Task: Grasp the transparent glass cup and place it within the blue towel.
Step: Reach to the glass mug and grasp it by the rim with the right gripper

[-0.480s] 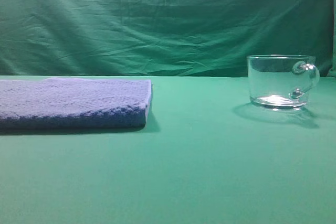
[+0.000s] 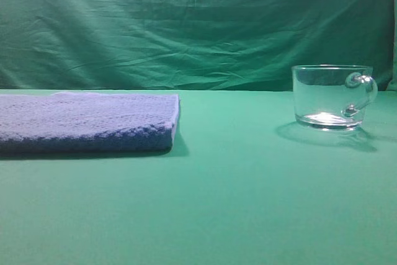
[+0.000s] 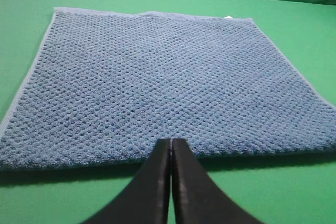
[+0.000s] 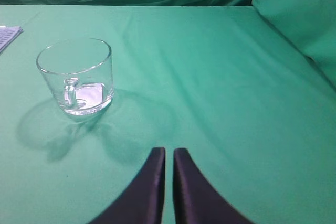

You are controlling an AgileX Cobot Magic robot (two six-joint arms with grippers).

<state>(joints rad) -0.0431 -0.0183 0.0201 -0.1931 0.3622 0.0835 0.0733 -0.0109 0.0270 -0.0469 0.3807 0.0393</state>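
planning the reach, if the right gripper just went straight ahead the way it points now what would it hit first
Probably nothing: the right gripper points past the transparent glass cup, which stands off to its left. Ahead lies only bare green cloth, though depth is hard to judge.

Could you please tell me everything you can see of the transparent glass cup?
The transparent glass cup is a wide, short mug of clear glass with a thick base and a small rounded loop handle on its side. It stands upright and looks empty, resting on the green cloth that covers the table, on the right of the exterior view, well apart from the blue towel. In the right wrist view the handle faces the camera. Nothing touches it; the right gripper sits short of it with its jaws nearly together.
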